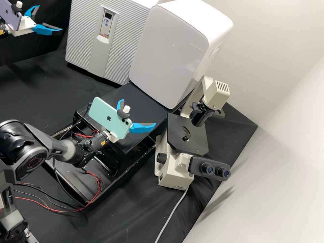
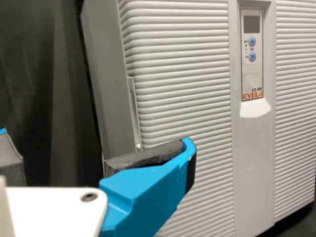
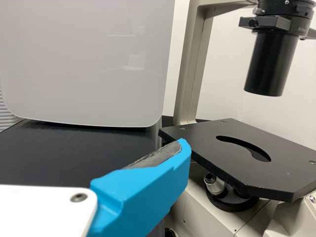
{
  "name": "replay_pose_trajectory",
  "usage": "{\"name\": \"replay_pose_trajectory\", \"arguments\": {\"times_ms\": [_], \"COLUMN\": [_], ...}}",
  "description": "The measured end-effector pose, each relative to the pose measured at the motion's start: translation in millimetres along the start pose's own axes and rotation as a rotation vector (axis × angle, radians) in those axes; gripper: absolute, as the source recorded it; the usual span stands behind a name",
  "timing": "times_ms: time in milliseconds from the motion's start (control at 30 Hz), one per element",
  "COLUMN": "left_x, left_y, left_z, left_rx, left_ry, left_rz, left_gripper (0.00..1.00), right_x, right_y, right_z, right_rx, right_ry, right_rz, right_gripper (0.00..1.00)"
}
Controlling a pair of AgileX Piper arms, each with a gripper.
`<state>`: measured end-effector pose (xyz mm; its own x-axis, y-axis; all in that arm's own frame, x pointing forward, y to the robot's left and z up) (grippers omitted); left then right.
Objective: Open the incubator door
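Note:
The incubator [image 1: 82, 44], a light grey cabinet with a ribbed front and a small display panel, stands at the back, its door shut. Off to its left my left gripper [image 1: 49, 18] is open, holding nothing. In the left wrist view the left gripper [image 2: 97, 139] has its fingers wide apart before the incubator door [image 2: 185, 98]; a narrow grip strip [image 2: 134, 111] runs along the door's side edge, beyond one finger. My right gripper [image 1: 138, 112] is open and empty over the black stand, left of the microscope. The right wrist view shows the right gripper [image 3: 94, 143] with one blue finger.
A white rounded cabinet [image 1: 168, 50] stands right of the incubator, behind the black stand [image 1: 135, 101]. A microscope [image 1: 175, 168] is at the right; its flat stage [image 3: 247, 153] lies beyond the right finger. Loose cables [image 1: 76, 207] lie by the stand.

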<state>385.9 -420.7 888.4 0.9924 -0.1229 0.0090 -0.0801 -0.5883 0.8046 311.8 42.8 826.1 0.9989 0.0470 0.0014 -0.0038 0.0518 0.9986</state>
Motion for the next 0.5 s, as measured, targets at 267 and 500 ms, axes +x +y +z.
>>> {"name": "replay_pose_trajectory", "arguments": {"times_ms": [267,500], "left_x": [40.1,71.9], "left_y": [0.4,5.1], "left_z": [-2.7,-6.3], "left_rx": [0.024,-0.028], "left_ry": [-0.160,-0.268], "left_rz": [-0.019,-0.016], "left_gripper": [1.00,1.00], "right_x": [0.0,0.0], "right_y": [0.0,0.0], "right_z": [0.0,0.0], "right_rx": [0.000,0.000], "right_ry": [0.000,0.000], "right_rz": [0.000,0.000], "right_gripper": [1.00,1.00]}}
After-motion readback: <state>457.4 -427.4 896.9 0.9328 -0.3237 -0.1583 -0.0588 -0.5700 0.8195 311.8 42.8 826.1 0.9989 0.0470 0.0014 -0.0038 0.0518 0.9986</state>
